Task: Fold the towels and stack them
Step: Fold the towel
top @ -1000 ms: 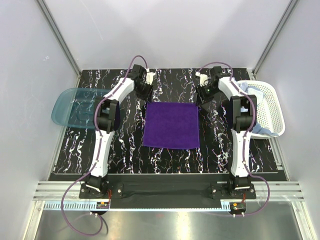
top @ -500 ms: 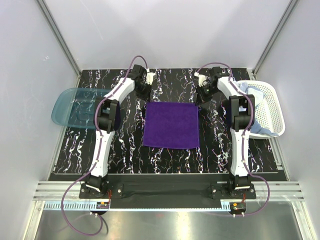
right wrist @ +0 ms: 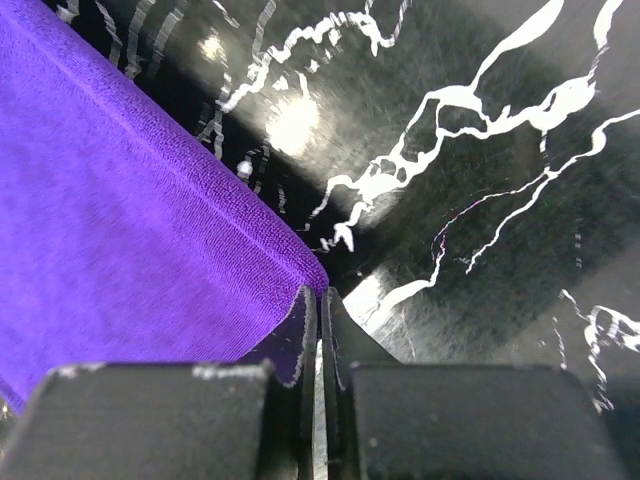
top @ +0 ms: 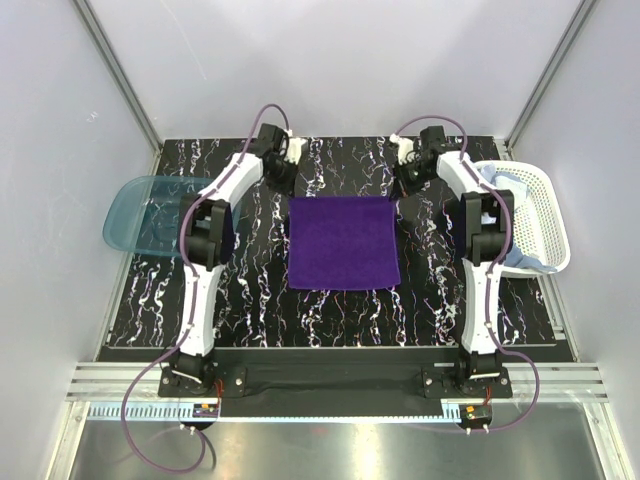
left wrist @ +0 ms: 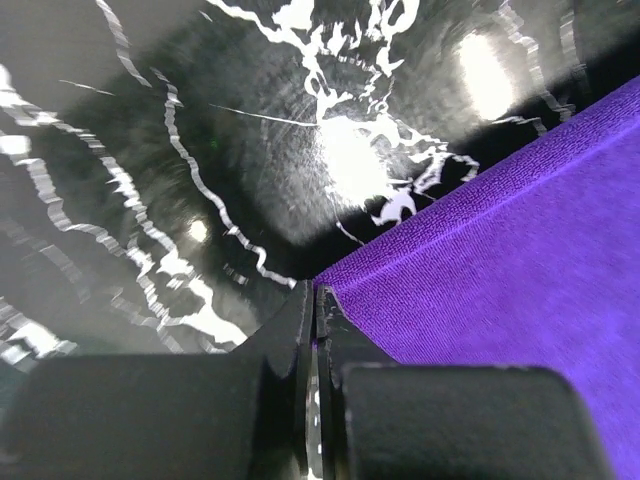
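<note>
The deep purple towel lies spread flat in the middle of the black marbled table. My left gripper is shut on its far left corner, seen in the left wrist view with purple cloth running off to the right. My right gripper is shut on its far right corner, seen in the right wrist view with cloth to the left. The light blue towel lies bunched in the basket. I cannot make out the white towel.
A white plastic mesh basket stands at the table's right edge, beside my right arm. A translucent teal tray hangs over the left edge. Grey walls enclose the table on three sides.
Both grippers have moved a little toward the far edge, and the purple towel has slid that way with them, its far edge pulled straight.
</note>
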